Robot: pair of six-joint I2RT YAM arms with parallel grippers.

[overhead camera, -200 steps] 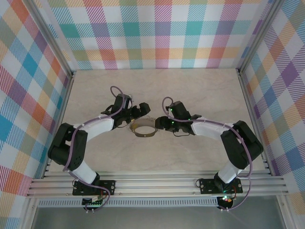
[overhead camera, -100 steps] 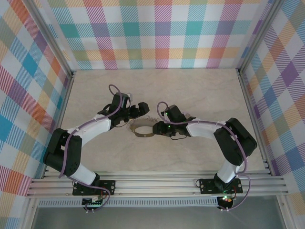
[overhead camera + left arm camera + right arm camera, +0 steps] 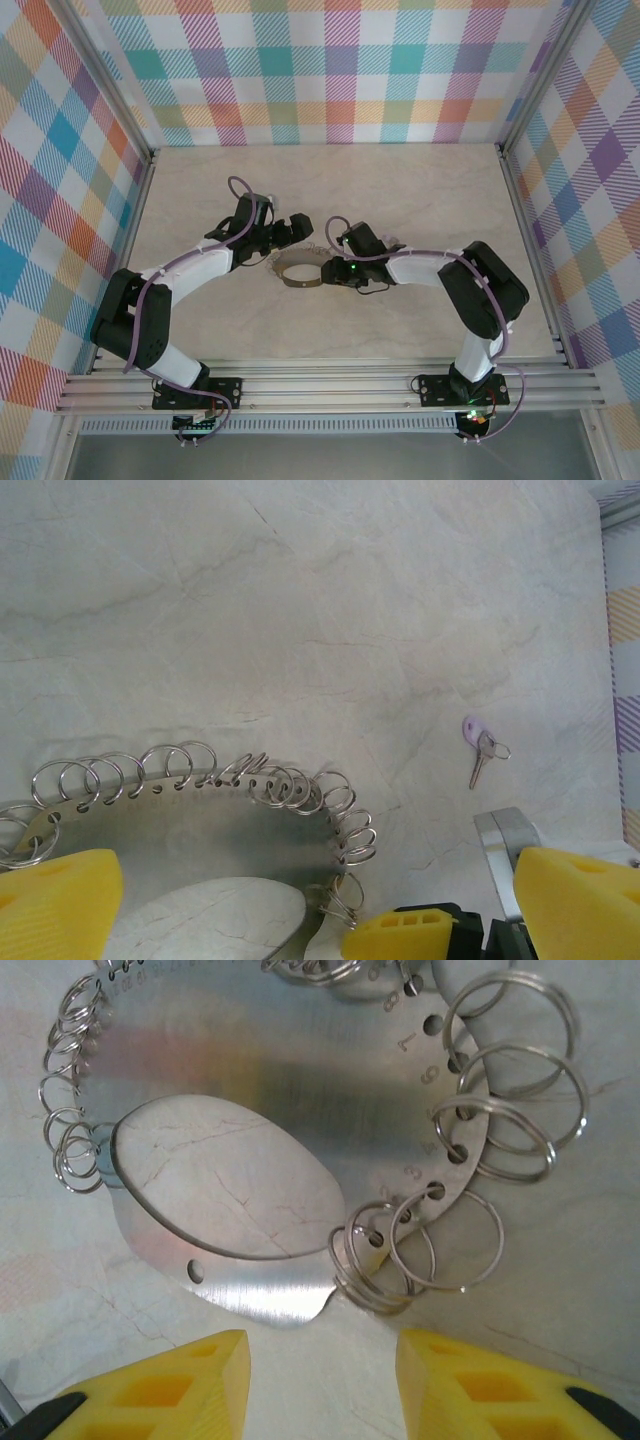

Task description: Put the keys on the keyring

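keyring [image 3: 300,273]: flat metal hoop plate lying mid-desk [image 3: 430,190], split rings [image 3: 520,1100] threaded along its rim. Right pincer [image 3: 332,263] at the hoop's right edge, yellow fingers [image 3: 150,1385] spread, nothing between them, plate edge just past the gap. Left pincer [image 3: 287,233] at the hoop's far-left side, spread wide, empty. key [image 3: 479,758]: small, silver, lilac tag, flat on desk, apart from the hoop, beyond its ringed rim.
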